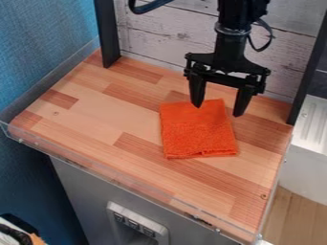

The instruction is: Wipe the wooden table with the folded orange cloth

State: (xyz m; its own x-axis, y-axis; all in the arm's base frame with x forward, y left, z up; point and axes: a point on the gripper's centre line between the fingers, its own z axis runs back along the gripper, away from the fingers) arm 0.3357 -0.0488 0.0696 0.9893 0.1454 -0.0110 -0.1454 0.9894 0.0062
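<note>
I have my black two-finger gripper (217, 111) in the upper right part of the frame, hanging down from the black robot arm (231, 45) that comes in through the top edge. Its two fingers stand wide apart, tips pointing down. Nearest to it is a bright orange, fuzzy cloth (198, 134), roughly square, lying flat just right of the centre of the frame. From my camera, one fingertip overlaps the cloth's upper edge, while the other shows just beyond its upper right corner; I can't tell whether either one touches the fabric. The cloth rests on a work surface of light and reddish-brown wood blocks (96, 119), which slants across the middle of the frame. A clear plastic rim (127, 178) runs along its near edge. Behind it I see a whitewashed plank wall (166, 36), with a black upright post (106, 33) at the upper left and another dark post (310, 72) at the right. A textured blue wall (38, 52) takes up the left side. Below the surface, I see a grey cabinet front (80, 191) bearing a pale switch panel (136, 225) near the bottom edge.
</note>
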